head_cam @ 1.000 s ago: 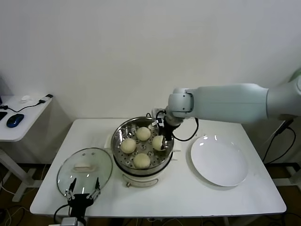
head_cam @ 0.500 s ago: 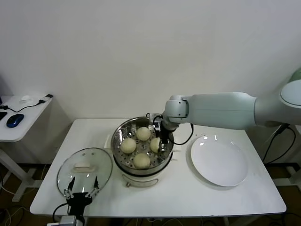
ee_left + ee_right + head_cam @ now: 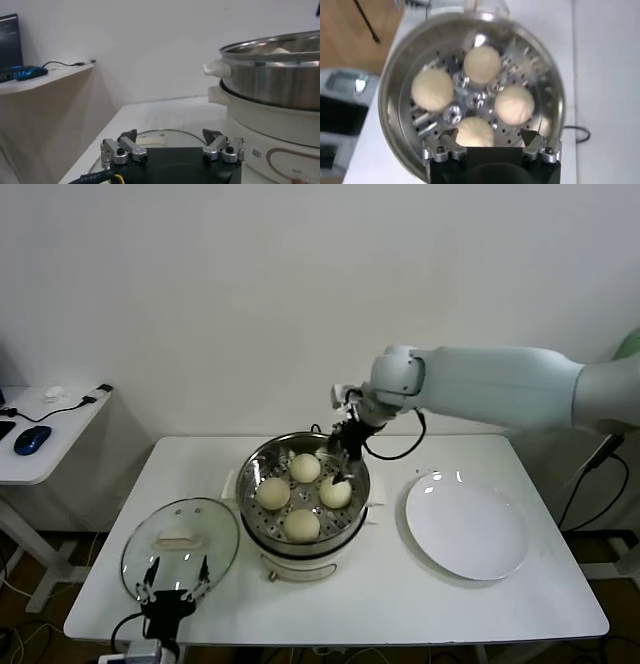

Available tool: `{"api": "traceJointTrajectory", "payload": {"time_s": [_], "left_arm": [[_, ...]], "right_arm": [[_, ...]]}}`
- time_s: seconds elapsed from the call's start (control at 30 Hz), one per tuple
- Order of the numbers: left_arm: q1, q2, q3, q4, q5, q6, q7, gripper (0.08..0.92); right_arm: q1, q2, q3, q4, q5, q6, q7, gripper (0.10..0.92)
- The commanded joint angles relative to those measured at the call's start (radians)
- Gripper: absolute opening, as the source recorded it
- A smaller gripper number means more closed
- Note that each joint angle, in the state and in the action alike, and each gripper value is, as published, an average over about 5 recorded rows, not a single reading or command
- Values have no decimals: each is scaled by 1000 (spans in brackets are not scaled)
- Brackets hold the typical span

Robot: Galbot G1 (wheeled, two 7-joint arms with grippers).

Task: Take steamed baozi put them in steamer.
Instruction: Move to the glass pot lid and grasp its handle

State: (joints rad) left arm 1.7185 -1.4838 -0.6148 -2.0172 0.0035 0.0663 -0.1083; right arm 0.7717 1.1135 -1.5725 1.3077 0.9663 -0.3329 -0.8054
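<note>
The steamer (image 3: pixel 255 524) stands mid-table, a shiny steel pot on a cream base. Four cream-white baozi lie on its perforated tray: at the far side (image 3: pixel 305 468), left (image 3: pixel 272 493), right (image 3: pixel 335 491) and near side (image 3: pixel 301 525). My right gripper (image 3: pixel 345 452) hangs open and empty just above the pot's far right rim, clear of the buns. In the right wrist view the steamer (image 3: pixel 395 100) holds the buns (image 3: pixel 482 64) (image 3: pixel 432 89) (image 3: pixel 514 105) (image 3: pixel 474 131) below the open gripper (image 3: pixel 490 135). My left gripper (image 3: pixel 172 592) is parked, open, at the table's front left.
A round glass lid (image 3: pixel 180 542) with a cream handle lies left of the steamer, under the left gripper (image 3: pixel 170 135). An empty white plate (image 3: pixel 466 526) sits at the right. A side table (image 3: pixel 60 419) with a blue mouse stands off to the left.
My right gripper lowered a baozi into the steamer's right side, let it go, and rose up and back. The bun stays on the tray. The left arm has not moved.
</note>
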Motion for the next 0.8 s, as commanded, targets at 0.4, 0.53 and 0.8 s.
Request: {"api": "traceJointTrajectory", "payload": {"time_s": [0.4, 0.53, 0.8], "left_arm": [[-4, 19, -11, -30, -56, 8, -14, 823], [-14, 32, -28, -40, -73, 9, -8, 823], [-33, 44, -39, -50, -70, -18, 26, 823]], "right_arm": [[-736, -460, 1115, 65, -121, 103, 674, 823], [-1114, -563, 1433, 195, -226, 118, 717, 823], [-1865, -440, 2047, 310, -385, 274, 685, 823]]}}
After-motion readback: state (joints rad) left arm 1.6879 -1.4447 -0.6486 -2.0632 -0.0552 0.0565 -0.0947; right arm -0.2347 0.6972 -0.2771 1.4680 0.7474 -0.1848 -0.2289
